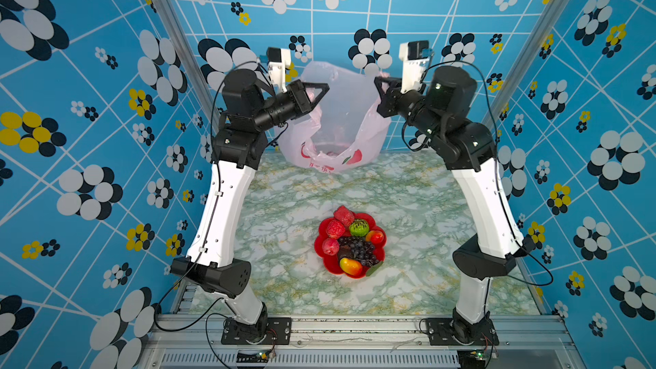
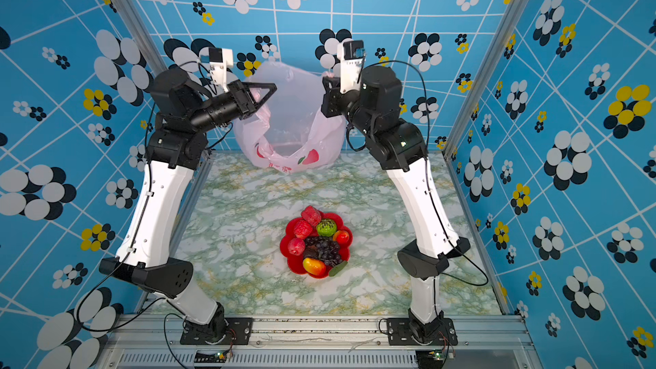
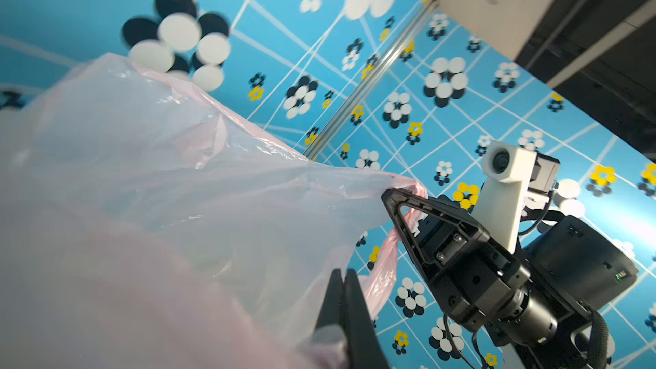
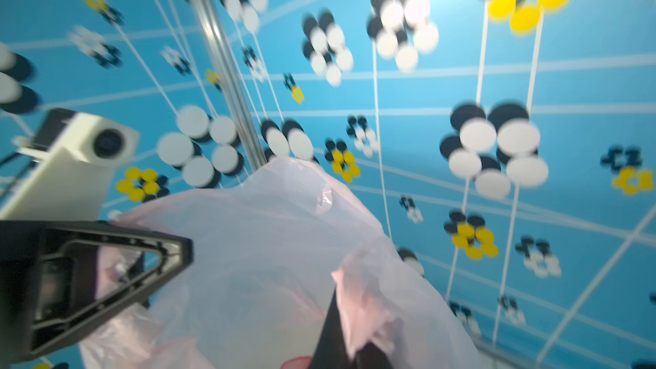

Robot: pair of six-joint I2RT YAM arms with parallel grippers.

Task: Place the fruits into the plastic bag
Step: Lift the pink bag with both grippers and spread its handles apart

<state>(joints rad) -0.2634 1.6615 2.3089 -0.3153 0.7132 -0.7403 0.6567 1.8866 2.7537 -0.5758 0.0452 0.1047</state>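
- The plastic bag point(image 1: 342, 111) point(image 2: 294, 111) hangs from the two claws over the far part of the worktop point(image 1: 284, 207) point(image 2: 230, 207), its bottom clear of the marbled surface. It is thin, pale pink and see-through, with red printed marks low on its front.
- The bag's mouth gapes open between the two claws, and its upper edges are lifted well above the worktop.
- The left claw point(image 1: 324, 86) point(image 2: 273, 87) is at the bag's left upper edge. In the left wrist view its two jaws point(image 3: 340, 275) are pressed flat together with the pink film gathered around them, so it is closed on the bag.
- The right claw point(image 1: 377, 81) point(image 2: 324, 81) is at the bag's right upper edge. It is closed, and the left wrist view shows a bunched pink loop handle pinched at its tip point(image 3: 387, 195). The right wrist view is blurred but shows crumpled pink film at the jaws point(image 4: 335, 299).
- The fruits point(image 1: 351, 243) point(image 2: 319, 243) lie heaped on a red flower-shaped plate point(image 1: 320, 235) point(image 2: 288, 229) on the near half of the worktop, well apart from the bag.
- In the heap are red fruits on the left and far side, a bumpy green fruit point(image 1: 359, 227), a dark grape bunch point(image 1: 358, 247) in the middle and a yellow-orange mango point(image 1: 350, 266) at the near rim.
- No fruit is visible in either claw.
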